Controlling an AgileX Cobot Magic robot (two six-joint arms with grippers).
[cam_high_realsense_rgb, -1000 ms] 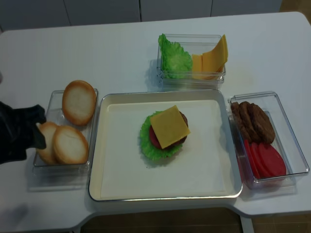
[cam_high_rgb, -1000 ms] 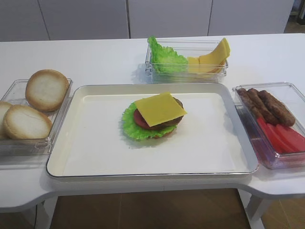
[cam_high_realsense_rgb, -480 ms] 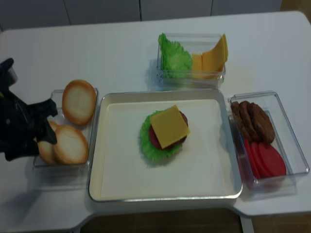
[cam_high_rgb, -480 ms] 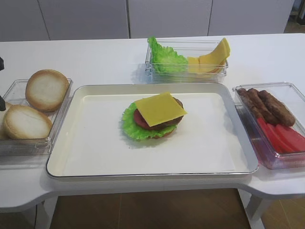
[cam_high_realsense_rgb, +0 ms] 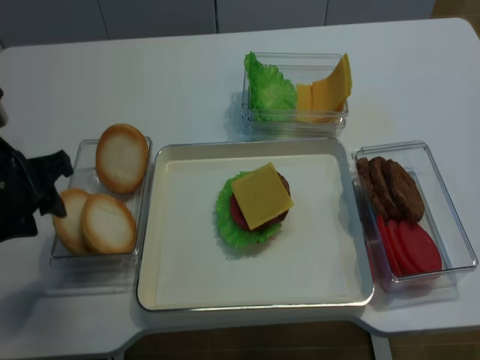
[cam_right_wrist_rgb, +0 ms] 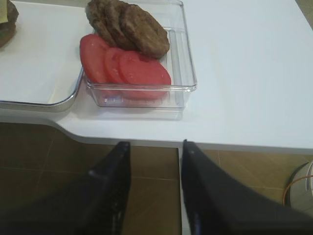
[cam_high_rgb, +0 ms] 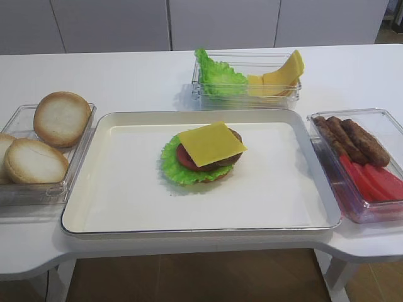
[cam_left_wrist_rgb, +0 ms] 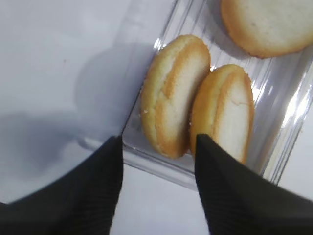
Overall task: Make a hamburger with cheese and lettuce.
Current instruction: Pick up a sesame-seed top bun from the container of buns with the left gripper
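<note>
Hamburger [cam_high_rgb: 203,154] sits mid-tray [cam_high_rgb: 126,207], slightly right of centre, no top bun on it. Stack bottom to top: bottom bun, lettuce [cam_high_rgb: 173,165] frilling out on the left side, red tomato, brown patty, and the cheese [cam_high_rgb: 211,143] square on top, rotated so its corners overhang.

Left pincer [cam_left_wrist_rgb: 155,161]: fingers apart at a middling gap, nothing between them. Wrist view has it over the near-left corner of the bun box [cam_high_rgb: 16,189], above the bench [cam_high_rgb: 126,82], with two bun halves [cam_left_wrist_rgb: 198,105] leaning side by side just beyond the fingertips; not touching them. A third bun half [cam_left_wrist_rgb: 264,24] lies flat further back in the same box. In the realsense view the left arm [cam_high_realsense_rgb: 22,199] is at the far left edge, just beside the box; the other high view doesn't show it at all.

Right pincer [cam_right_wrist_rgb: 154,161]: fingers spread, empty, hanging off the front edge of the bench over the floor, below the box [cam_right_wrist_rgb: 188,73] with tomato slices [cam_right_wrist_rgb: 124,68] in front and brown patties [cam_right_wrist_rgb: 129,24] behind. Well apart from the box. Not visible in either high view.

Back of the bench, behind the tray: a clear box [cam_high_rgb: 249,97] with bunched lettuce leaf [cam_high_rgb: 217,78] on the left and curved cheese slices [cam_high_rgb: 280,75] leaning on the right.

Meat/tomato box is right of the tray, bun box is left, both just beside the tray rim.
</note>
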